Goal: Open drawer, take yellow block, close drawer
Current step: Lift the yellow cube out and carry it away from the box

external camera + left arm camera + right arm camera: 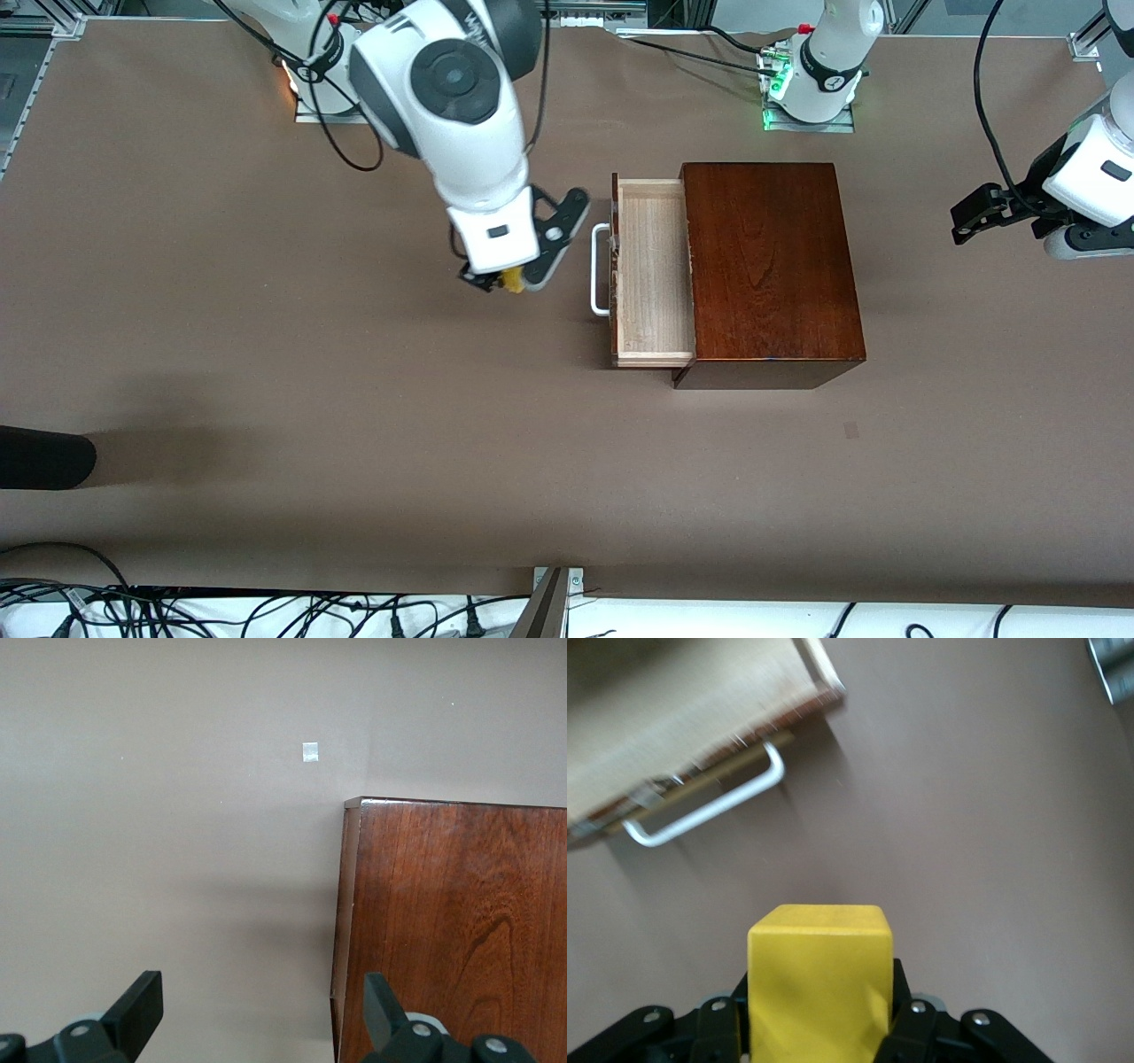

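The drawer (651,266) of the reddish-brown wooden box (771,266) stands pulled out toward the right arm's end of the table, its pale lining bare and its white handle (601,270) facing my right gripper (501,280). That gripper hangs over the table just in front of the handle, shut on the yellow block (513,283). The right wrist view shows the yellow block (819,979) clamped between the fingers, with the drawer (673,718) and the handle (709,806) past it. My left gripper (970,217) waits open over the table at the left arm's end; its open fingers (137,1010) frame the box's edge (452,930).
A small pale tape mark (851,431) lies on the brown table nearer the front camera than the box. A black object (44,456) pokes in at the table's edge on the right arm's end. Cables (266,611) run along the near edge.
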